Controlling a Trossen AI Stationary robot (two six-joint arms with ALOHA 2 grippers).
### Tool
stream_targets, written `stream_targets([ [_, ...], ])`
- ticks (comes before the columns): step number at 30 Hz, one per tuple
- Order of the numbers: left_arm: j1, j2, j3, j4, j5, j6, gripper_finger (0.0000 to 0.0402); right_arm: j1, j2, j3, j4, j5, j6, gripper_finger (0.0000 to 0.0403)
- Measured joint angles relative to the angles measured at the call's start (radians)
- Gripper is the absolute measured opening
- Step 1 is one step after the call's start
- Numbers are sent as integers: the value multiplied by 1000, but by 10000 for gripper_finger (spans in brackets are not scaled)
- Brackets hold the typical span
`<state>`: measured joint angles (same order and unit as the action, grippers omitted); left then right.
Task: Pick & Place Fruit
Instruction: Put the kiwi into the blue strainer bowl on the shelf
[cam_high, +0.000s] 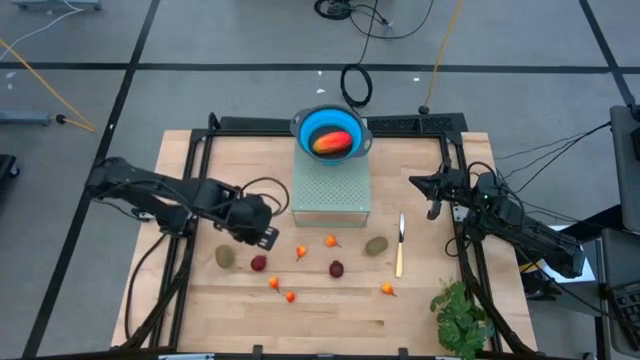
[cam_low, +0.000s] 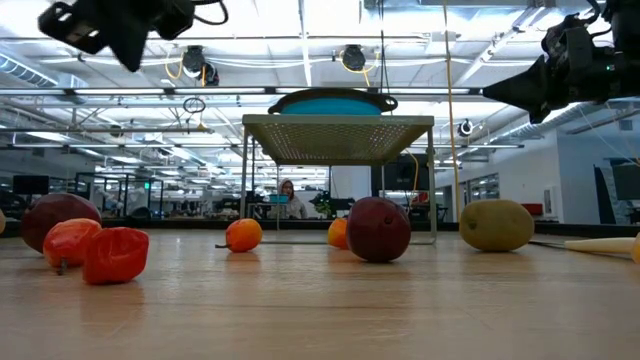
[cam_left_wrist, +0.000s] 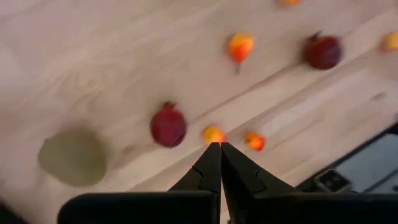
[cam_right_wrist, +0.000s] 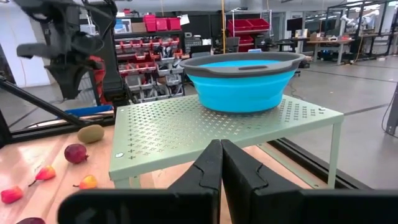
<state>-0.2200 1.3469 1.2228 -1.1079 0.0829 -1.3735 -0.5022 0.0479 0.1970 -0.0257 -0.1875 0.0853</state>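
Only the mango (cam_high: 331, 143) lies in the blue bowl (cam_high: 305, 124); remaining fruit sits below it on the worktop (cam_high: 320, 310), both grippers' fingers pressed together, empty.

The mango (cam_high: 331, 143) lies in the bowl (cam_high: 304, 126) on the rack (cam_high: 331, 190) at the bench's (cam_high: 200, 320) rear. Small fruits (cam_high: 336, 268) lie scattered before the rack, the knife (cam_high: 400, 245) to their right.

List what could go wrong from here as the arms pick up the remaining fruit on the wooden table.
1. The round dark-red fruit beside the shut left gripper could roll off when nudged.
2. The tiny orange-red fruits lie close together, so a grasp may knock a neighbour.
3. The blue collapsible bowl, already holding the oval red-orange mango, sits on a raised perforated green metal stand; a bump could shift it.
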Motion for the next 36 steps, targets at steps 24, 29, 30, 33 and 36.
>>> stream_targets([
  [24,-175,24,-2,-268,-66,-155,10,0,0,0,5,-1,-19,0],
  [29,-205,24,-2,-335,-65,-220,10,0,0,0,7,-1,-19,0],
  [30,-211,24,-2,-346,-64,-235,10,0,0,0,7,-1,-19,0],
  [33,-232,24,-2,-377,-59,-285,10,0,0,0,7,-1,-19,0],
  [36,-256,23,-2,-394,-58,-326,10,0,0,0,7,-1,-19,0],
])
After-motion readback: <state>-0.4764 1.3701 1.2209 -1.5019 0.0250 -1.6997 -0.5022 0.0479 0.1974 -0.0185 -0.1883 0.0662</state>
